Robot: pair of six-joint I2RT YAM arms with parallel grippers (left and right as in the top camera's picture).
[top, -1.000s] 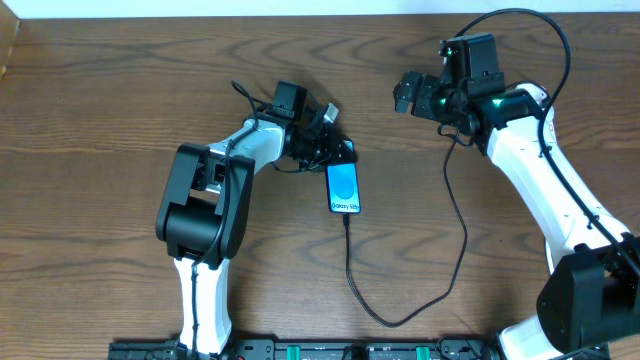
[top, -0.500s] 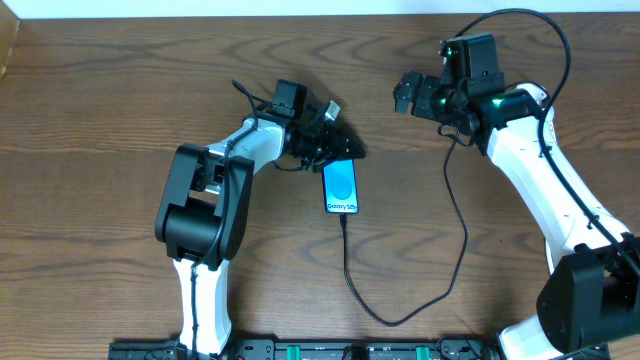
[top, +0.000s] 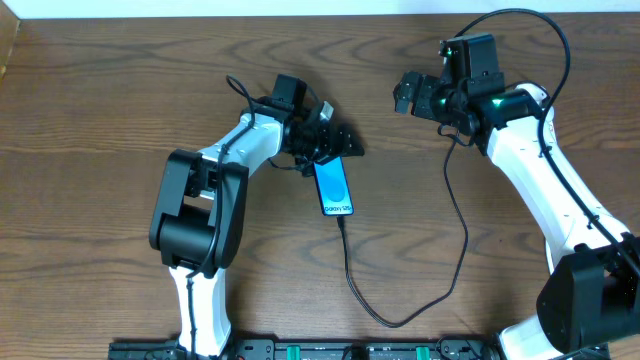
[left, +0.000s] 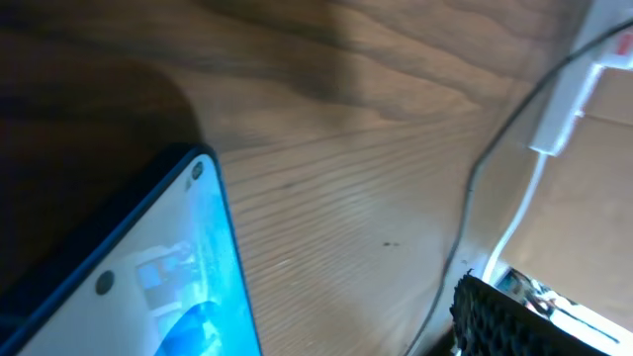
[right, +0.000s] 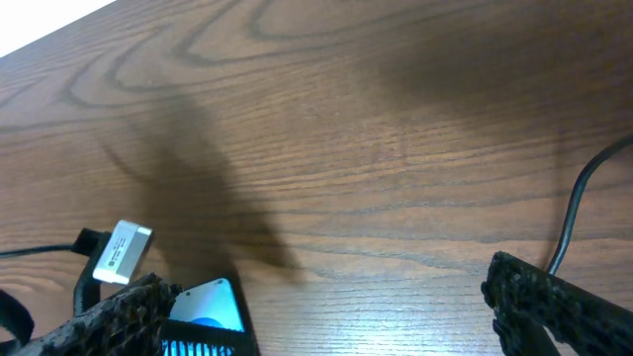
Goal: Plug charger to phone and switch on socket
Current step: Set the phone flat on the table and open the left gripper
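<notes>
left gripper [top: 330, 140] sits over the top end of the slim rectangular phone [top: 335, 188] with bright blue screen and dark edges, mid-way across the brown wooden table [top: 100, 120]. phone lies tilted, top toward 11 o'clock, bottom toward 5. in the left wrist view one textured black finger [left: 490, 316] shows at 5 o'clock with bare wood between it and the phone's corner. the other finger is hidden, so the jaws read as released and spread, not clamped. my guess is it's there to steady or nudge the phone.

long thin black charger cable [top: 352, 275] meets the phone's bottom edge, runs off toward 6 o'clock, then loops round and climbs toward the right arm. plug looks in, too small to say fully seated.

right gripper [top: 408, 93] hangs at 2 o'clock of the phone, well apart, jaws wide, nothing between its fingers [right: 554, 297]. likely kept free for the switch.

narrow white socket [left: 566, 107] with a red mark shows in the 2 o'clock corner of the left wrist view, cut off by the frame, with a white cord [left: 514, 218] trailing from it. it is partly visible from overhead, behind the right arm. cannot tell the switch state, and that step seems not yet done.
</notes>
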